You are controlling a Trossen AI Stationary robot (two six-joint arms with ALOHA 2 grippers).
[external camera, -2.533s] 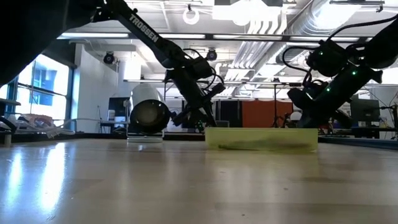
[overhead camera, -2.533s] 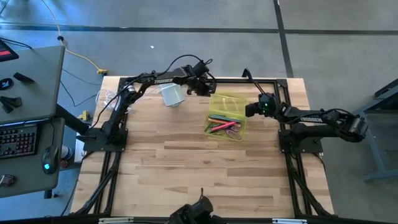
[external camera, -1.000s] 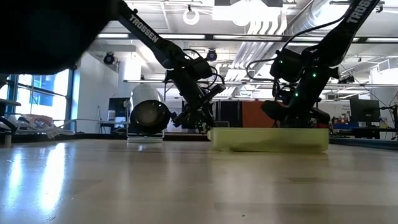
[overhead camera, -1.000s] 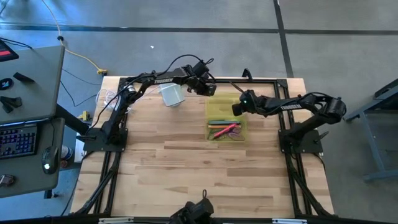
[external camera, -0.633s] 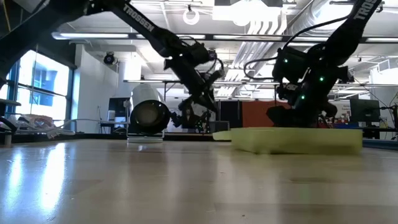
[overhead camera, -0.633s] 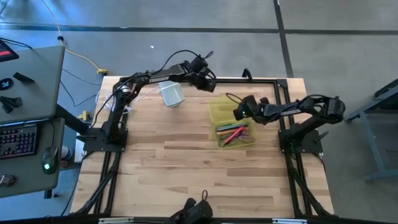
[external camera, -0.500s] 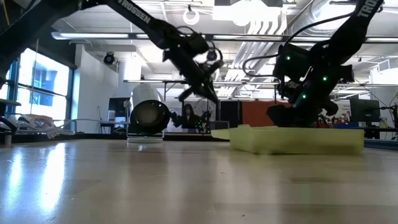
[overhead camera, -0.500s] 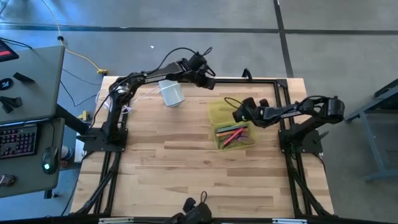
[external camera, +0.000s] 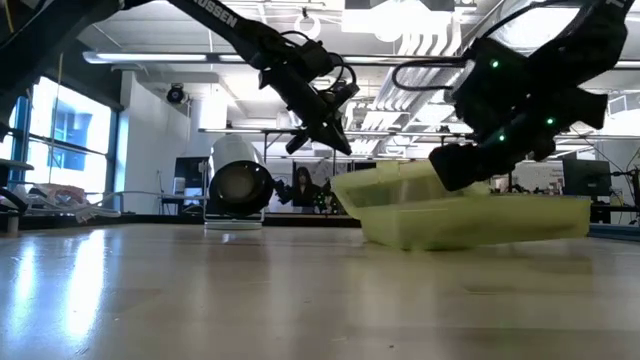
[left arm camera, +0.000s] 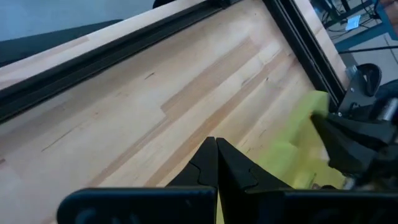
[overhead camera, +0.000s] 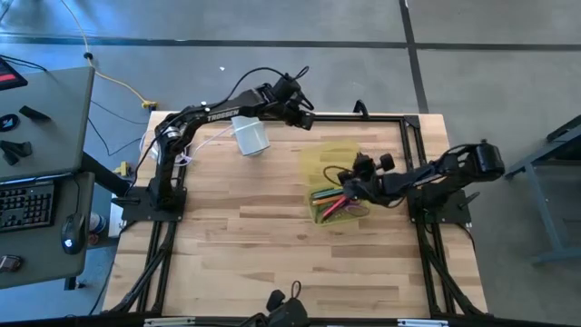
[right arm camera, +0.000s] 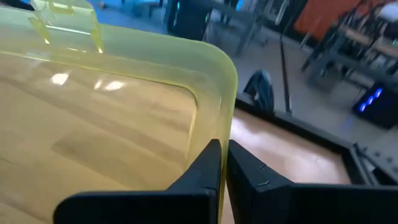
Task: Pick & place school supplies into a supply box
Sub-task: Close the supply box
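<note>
The supply box (overhead camera: 320, 171) is a translucent yellow-green case right of the table's middle. Its base (external camera: 500, 226) rests on the wood and its lid (external camera: 388, 190) stands tilted up over it. Several coloured pens (overhead camera: 332, 202) lie in the base. My right gripper (overhead camera: 348, 178) reaches in from the table's right and is shut on the lid (right arm camera: 112, 112). My left gripper (overhead camera: 306, 117) is shut on nothing; it hangs above the table's far edge, up and away from the box (left arm camera: 298, 137). My right gripper pinches the lid's side rim (right arm camera: 227, 118) between its two fingers, just below a rounded corner; the latch tab (right arm camera: 65, 18) is on the adjoining edge. The fingers come from the table's right, slanting slightly down. The lid is tilted up while the base stays on the table.
A white cylinder (overhead camera: 251, 136) lies on its side at the far left of the box, with its dark open end (external camera: 240, 188) toward the low camera. A black frame rail (overhead camera: 363, 116) runs along the far edge. Bare wood (overhead camera: 272, 245) spreads over the near half.
My right gripper has risen and turned. The box has slid and turned with it toward the table's right. The lid, lying low before, now stands tilted up over the base. My left gripper has risen from beside the box.
</note>
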